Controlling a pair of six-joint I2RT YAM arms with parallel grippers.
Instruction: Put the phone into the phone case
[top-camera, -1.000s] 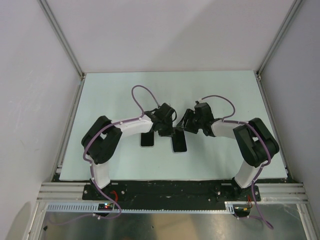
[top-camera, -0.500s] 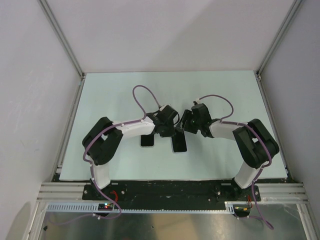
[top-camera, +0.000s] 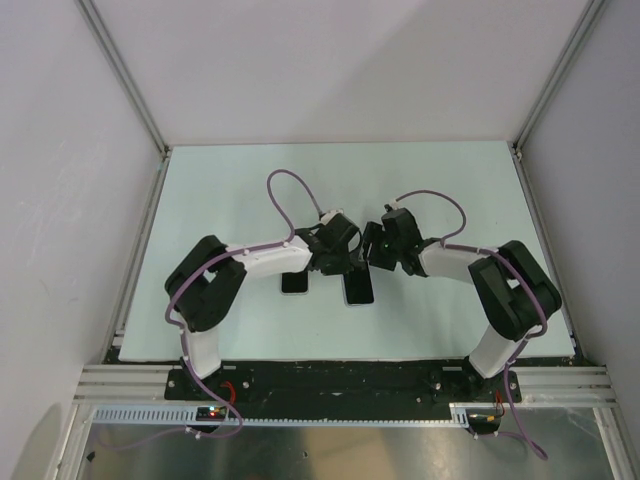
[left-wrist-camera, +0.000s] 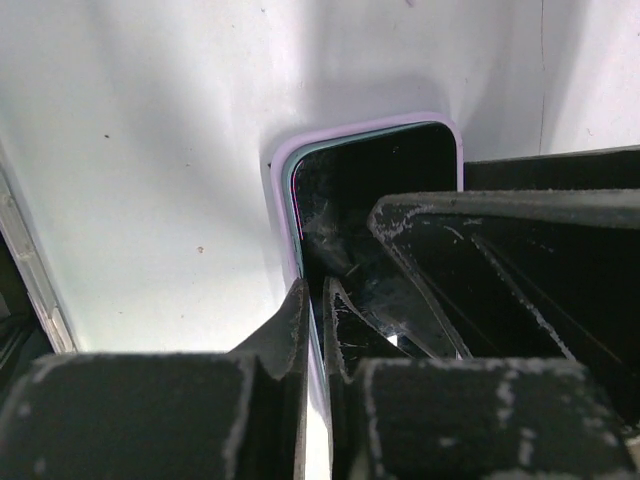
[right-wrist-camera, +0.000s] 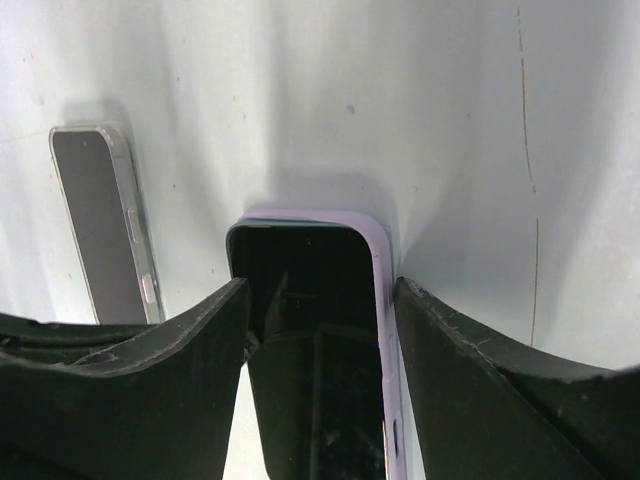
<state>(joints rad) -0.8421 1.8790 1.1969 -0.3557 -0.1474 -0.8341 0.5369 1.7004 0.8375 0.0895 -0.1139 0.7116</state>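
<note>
Under the right hand (right-wrist-camera: 320, 287), the phone (right-wrist-camera: 305, 258) is half-hidden.

left tool (left-wrist-camera: 315, 300): jaws together | right tool (right-wrist-camera: 320, 290): jaws apart | left arm (top-camera: 255, 260), right arm (top-camera: 450, 258): bent inward

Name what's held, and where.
Left gripper: jaws shut on nothing, at the lavender-rimmed, black-screened phone by its long edge. Right gripper: jaws straddle its width; grip unclear.

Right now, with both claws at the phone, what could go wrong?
1. The left claw is shut, with its tips at the rim of the phone. It may slip off or scratch the screen.
2. The right claw straddles the same phone with its jaws open, close to the left claw. The two may collide if either moves sideways.
</note>
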